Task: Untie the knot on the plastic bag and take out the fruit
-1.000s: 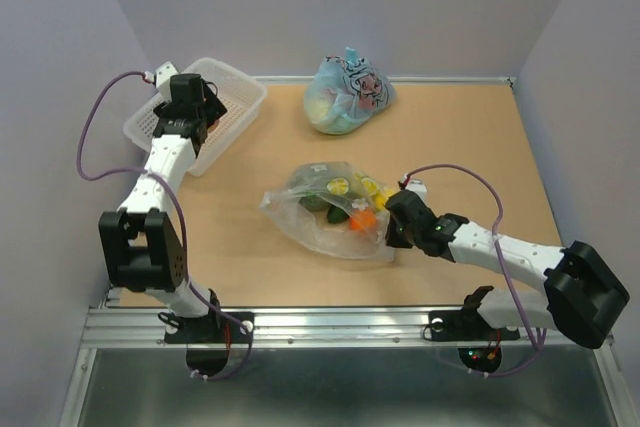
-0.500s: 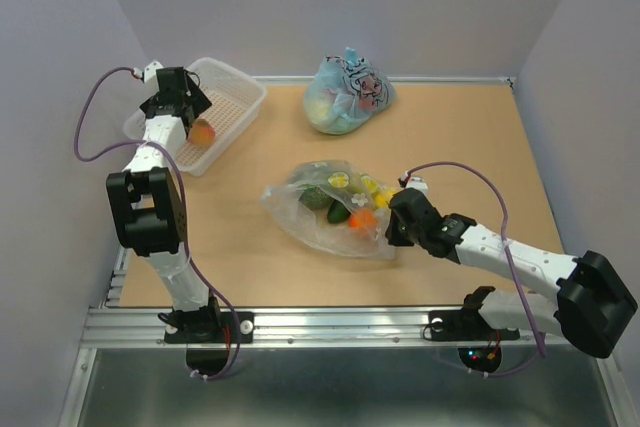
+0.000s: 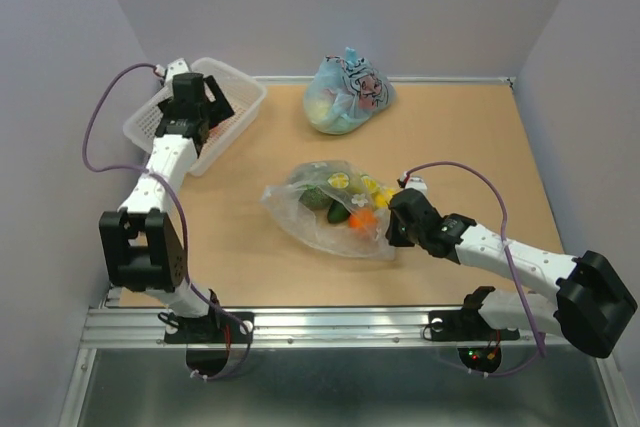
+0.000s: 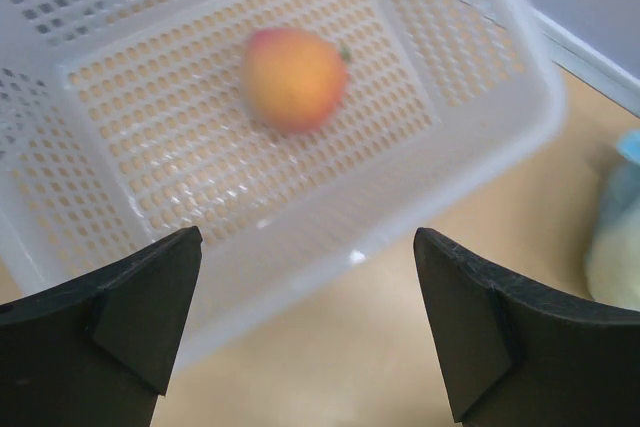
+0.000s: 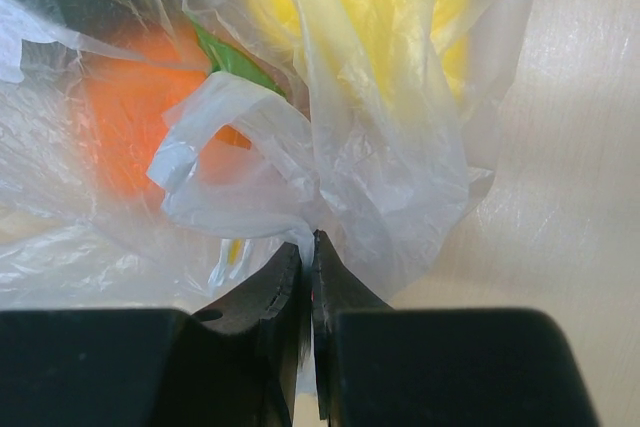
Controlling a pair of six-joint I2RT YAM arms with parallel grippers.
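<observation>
left jaws: wide apart over white basket, with peach inside. right jaws: clamped on thin fold of plastic bag, lying at middle of surface; orange, lemon inside bag.

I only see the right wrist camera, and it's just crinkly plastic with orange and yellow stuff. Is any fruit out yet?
Observer: Yes, one peach lies in the white basket.
Operator: Where's the other arm?
Observer: The left end effector hovers open over that basket, holding nothing.
Operator: Is anything else around?
Observer: A light-blue bag with cartoon print sits farther back, apart from your plastic bag.
</observation>
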